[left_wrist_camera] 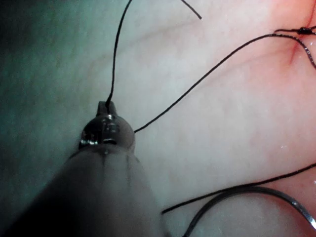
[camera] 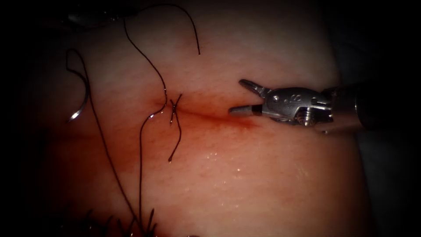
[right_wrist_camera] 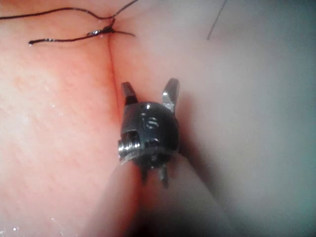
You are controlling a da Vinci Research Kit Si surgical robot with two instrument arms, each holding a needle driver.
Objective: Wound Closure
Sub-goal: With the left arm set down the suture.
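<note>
The cut (camera: 206,115) runs across the tissue (camera: 245,175), with a tied stitch knot (camera: 175,105) near its left end. The curved needle (camera: 83,98) lies free on the tissue, left of the cut and held by neither tool; it is also seen as a curved needle (left_wrist_camera: 256,193) in the left wrist view. My left tool (left_wrist_camera: 107,105) is shut on the thread (left_wrist_camera: 116,54), away from the knot (left_wrist_camera: 301,30). My right tool (camera: 237,95) hovers open over the cut's right end, holding nothing. Its jaws (right_wrist_camera: 149,89) stand spread well to the right of the knot (right_wrist_camera: 106,30).
Long thread (camera: 141,145) loops from the stitch down to the near edge, where several cut thread ends (camera: 131,224) lie. A short tail (camera: 177,140) hangs from the knot. Red fluid (camera: 239,125) stains the tissue beside the cut. The tissue drops off at the right (camera: 372,166).
</note>
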